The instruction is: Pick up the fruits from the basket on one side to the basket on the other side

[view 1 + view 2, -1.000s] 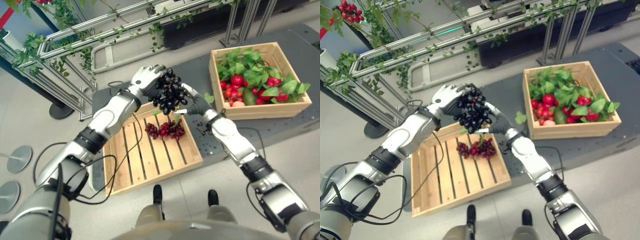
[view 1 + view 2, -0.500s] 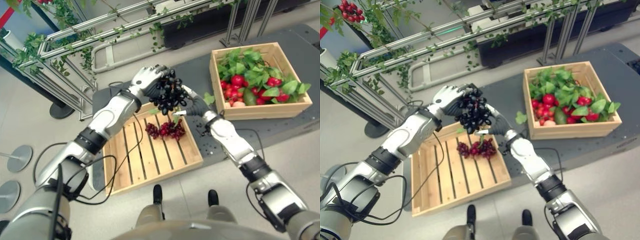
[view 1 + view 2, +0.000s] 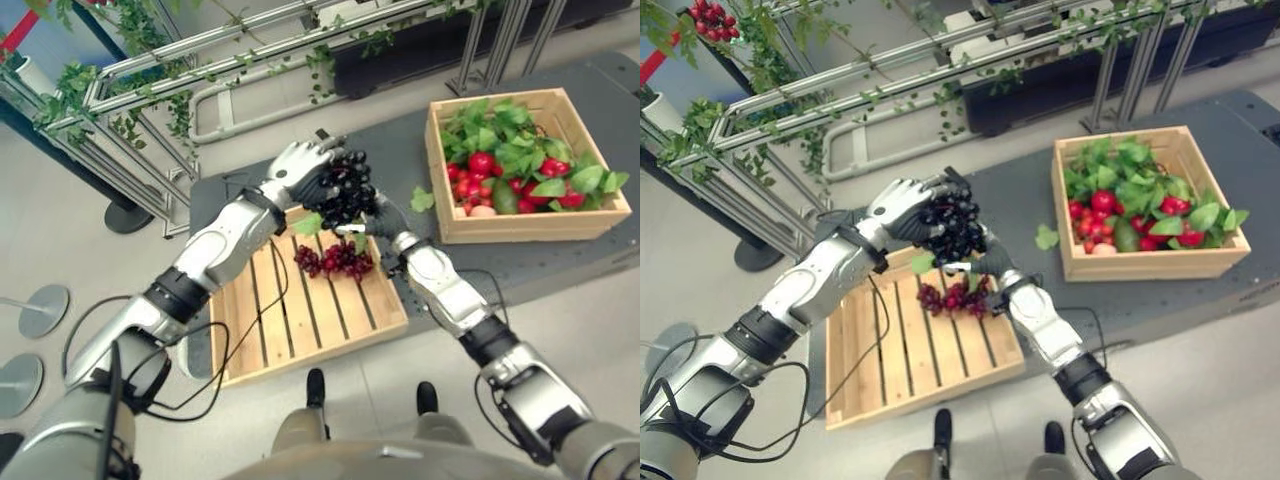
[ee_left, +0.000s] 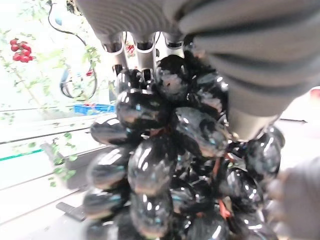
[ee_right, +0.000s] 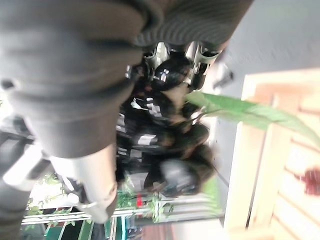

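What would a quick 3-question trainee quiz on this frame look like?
1. True or false: the dark grape bunch lies flat in the slatted crate.
2. Which hands touch that bunch? A) left hand alone B) right hand alone C) both
3. Fill in: the fruit already lying in the slatted crate is a bunch of ____ grapes.

Key: 1 false, it is held up above the crate's far edge. 2 C. 3 red. The other crate, with red fruit and leaves, sits apart toward the robot's right.
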